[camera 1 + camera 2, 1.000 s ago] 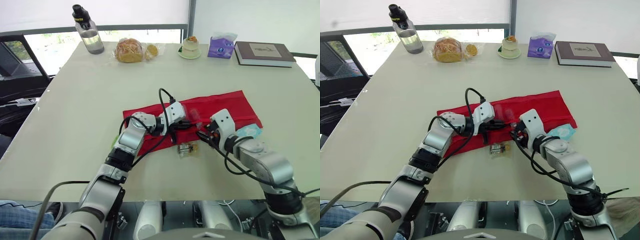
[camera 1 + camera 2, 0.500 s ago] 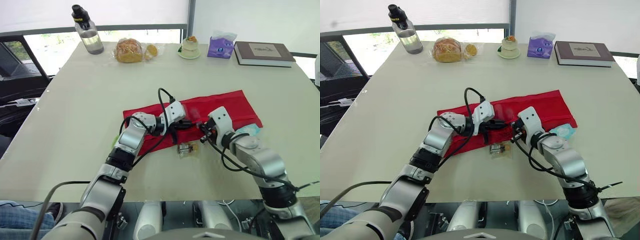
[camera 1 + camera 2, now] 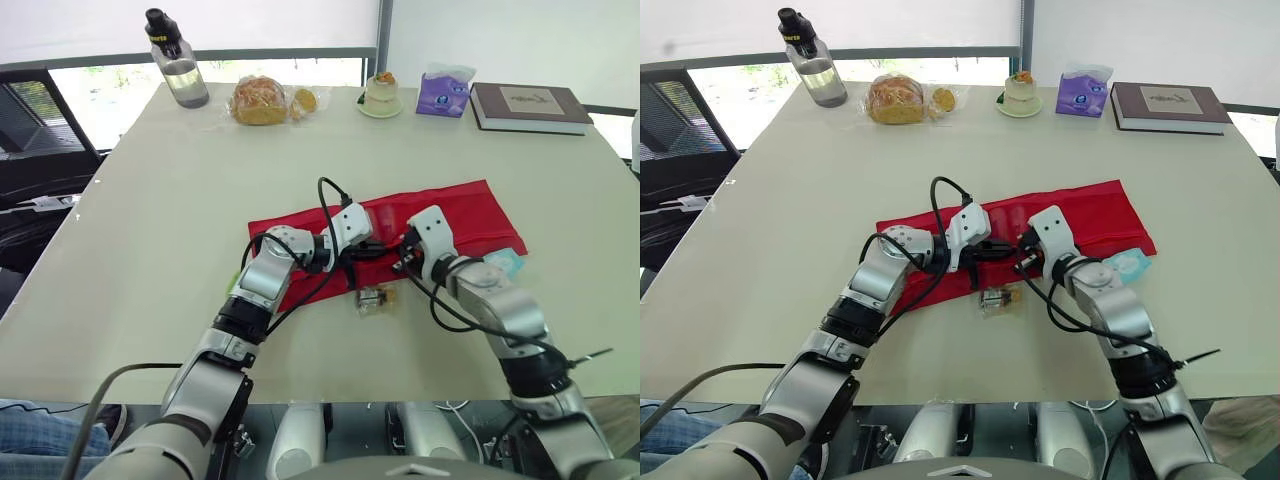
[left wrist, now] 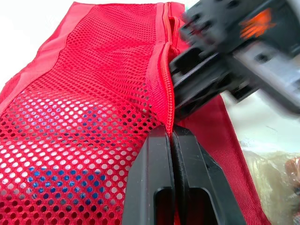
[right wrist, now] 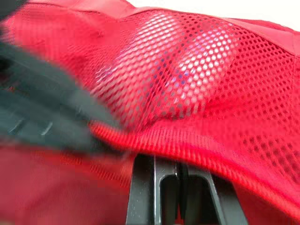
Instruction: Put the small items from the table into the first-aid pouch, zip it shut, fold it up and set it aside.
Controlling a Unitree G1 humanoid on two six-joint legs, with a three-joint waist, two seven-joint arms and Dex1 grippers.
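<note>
Red mesh first-aid pouch (image 3: 460, 215) lies flat near the middle of the pale table (image 3: 150, 250), mesh face up. Its long axis runs left to right, with the right end swung a little farther away. The zip line follows that axis along the near side.

The left gripper (image 4: 169, 132) is clamped on the zip seam, its two black fingers pressed together over the red edge. The right gripper (image 3: 402, 262) sits just beside it on the same seam; whether it has a hold, I cannot tell.

A small clear-wrapped packet (image 3: 373, 298) lies just near of the pouch, and a light-blue sachet (image 3: 500, 263) sits by its right end, both still outside.

The two grippers are so close that they could knock together. A pull along the seam may drag the limp pouch across the table, bunching the mesh and jamming the zip. Closing it now would shut both items out.
</note>
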